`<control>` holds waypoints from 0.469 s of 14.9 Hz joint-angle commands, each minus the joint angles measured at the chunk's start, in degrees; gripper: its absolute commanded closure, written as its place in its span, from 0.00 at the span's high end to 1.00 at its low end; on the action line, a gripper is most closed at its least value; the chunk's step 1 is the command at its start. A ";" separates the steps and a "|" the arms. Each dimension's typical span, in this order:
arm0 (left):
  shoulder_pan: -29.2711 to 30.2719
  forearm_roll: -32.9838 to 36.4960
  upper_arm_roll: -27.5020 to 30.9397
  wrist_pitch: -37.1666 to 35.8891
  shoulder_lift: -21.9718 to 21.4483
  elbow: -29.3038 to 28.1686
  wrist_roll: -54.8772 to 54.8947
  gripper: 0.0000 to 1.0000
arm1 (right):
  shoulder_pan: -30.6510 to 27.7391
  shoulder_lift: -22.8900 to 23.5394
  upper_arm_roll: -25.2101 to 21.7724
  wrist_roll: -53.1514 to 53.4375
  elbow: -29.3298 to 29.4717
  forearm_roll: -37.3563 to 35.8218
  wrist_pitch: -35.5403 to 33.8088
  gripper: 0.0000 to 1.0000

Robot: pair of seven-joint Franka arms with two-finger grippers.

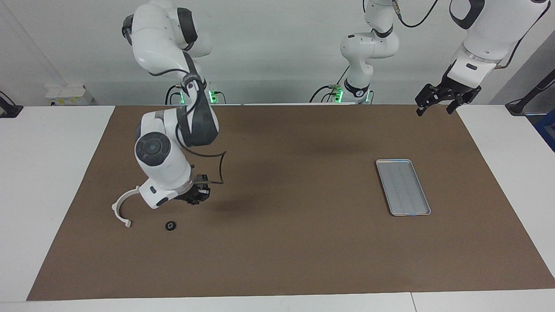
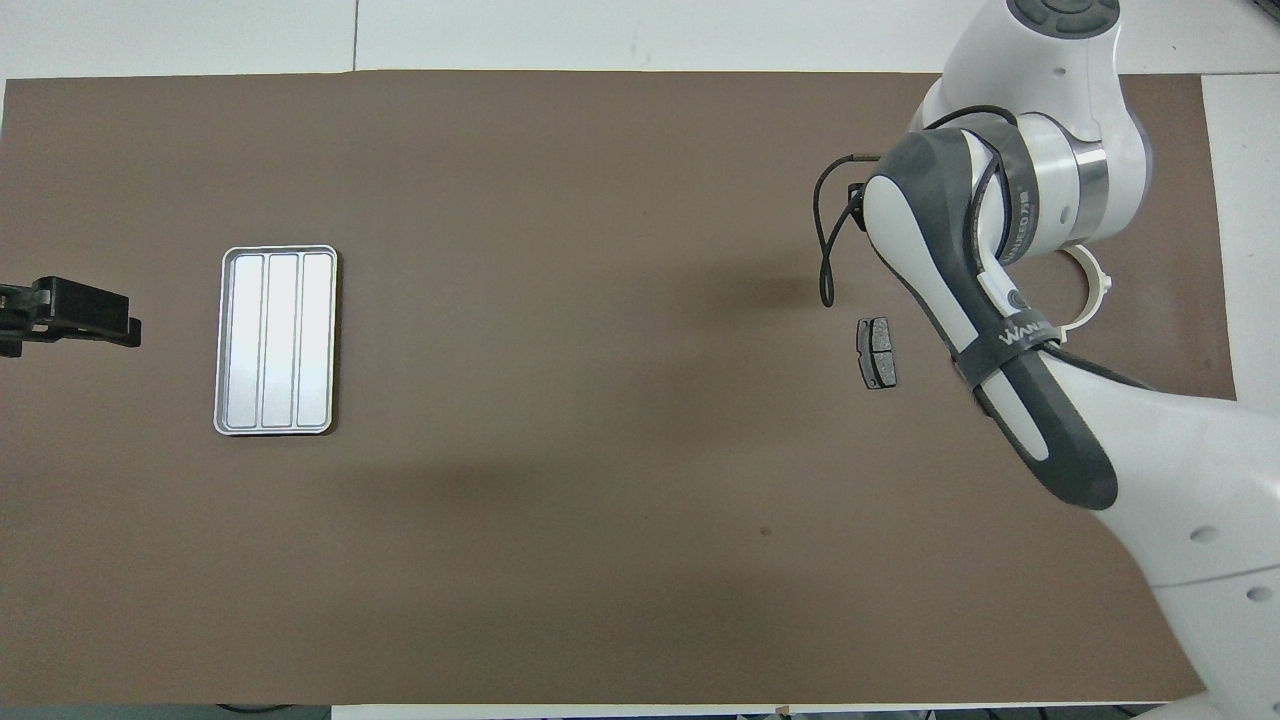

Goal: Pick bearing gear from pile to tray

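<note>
One tray (image 1: pixel 403 186) and one white half-ring bracket (image 1: pixel 122 208) lie on the table. There is one brake pad (image 2: pixel 877 352) and one small black round piece (image 1: pixel 171 225) on the table too.

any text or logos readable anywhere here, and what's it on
"WANL…" in white letters on the dark strap round the right arm, overhead view; the rest of the word is cut off.
More small lettering runs round the dark band near that arm's silver wrist ring; too small to read.
Nothing readable on the tray, the brake pad or the white half-ring.
</note>
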 commanded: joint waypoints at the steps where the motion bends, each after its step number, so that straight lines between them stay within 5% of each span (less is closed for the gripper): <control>1: -0.75 -0.58 0.57 0.21 -1.70 -1.80 0.37 1.00 | 8.48 -2.86 0.05 14.92 1.22 1.36 -4.80 0.00; 7: -0.39 -0.57 0.75 -0.06 -2.14 -2.94 -0.24 1.00 | 22.22 -3.57 0.31 41.68 -0.97 4.26 3.17 0.00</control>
